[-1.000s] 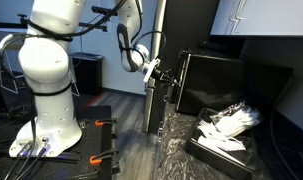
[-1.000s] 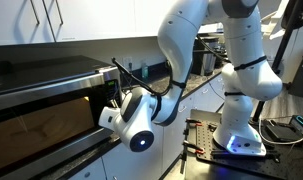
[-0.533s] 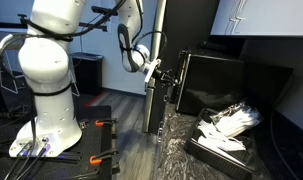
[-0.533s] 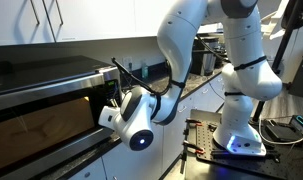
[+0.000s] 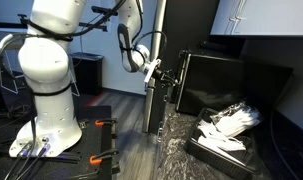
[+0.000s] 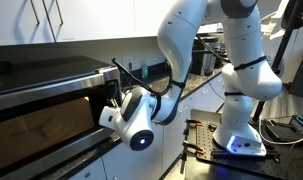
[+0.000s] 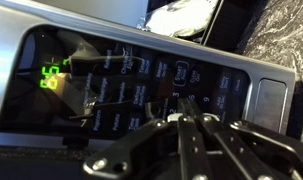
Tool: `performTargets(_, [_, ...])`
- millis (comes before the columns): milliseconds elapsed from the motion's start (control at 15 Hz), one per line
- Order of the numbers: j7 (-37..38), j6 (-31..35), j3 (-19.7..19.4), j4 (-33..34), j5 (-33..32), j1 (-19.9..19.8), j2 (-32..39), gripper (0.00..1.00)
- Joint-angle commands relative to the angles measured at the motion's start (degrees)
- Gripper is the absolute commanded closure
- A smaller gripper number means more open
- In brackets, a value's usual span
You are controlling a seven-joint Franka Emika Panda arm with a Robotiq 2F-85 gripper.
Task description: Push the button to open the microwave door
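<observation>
The black microwave (image 5: 231,85) stands on a dark marbled counter. Its dark glossy door (image 6: 46,128) shows in an exterior view, with the control panel at its right end. My gripper (image 7: 187,110) is shut, its two fingers pressed together with nothing between them. In the wrist view the tips sit at the dark keypad (image 7: 131,85), right of the green display (image 7: 51,77) and left of a silver rectangular piece (image 7: 273,100) at the panel's end. The gripper shows at the microwave's front in both exterior views (image 5: 163,76) (image 6: 113,100). I cannot tell whether the tips touch the panel.
Crumpled clear plastic with white items (image 5: 229,125) lies in a black tray beside the microwave. The robot's white base (image 5: 46,95) stands on a black plate, with cables and orange clamps (image 5: 96,125) around it. A dark cabinet (image 5: 86,70) is behind.
</observation>
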Motion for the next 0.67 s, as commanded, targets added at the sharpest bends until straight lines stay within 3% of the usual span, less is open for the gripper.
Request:
performTargets(0, [-0.3,-0.5,0.3,-1.4,0.7,-0.6,-1.4,1.0])
performTargets(600, [0.0,-0.1,0.3,-0.9,0.6,-0.7,-0.9,1.0])
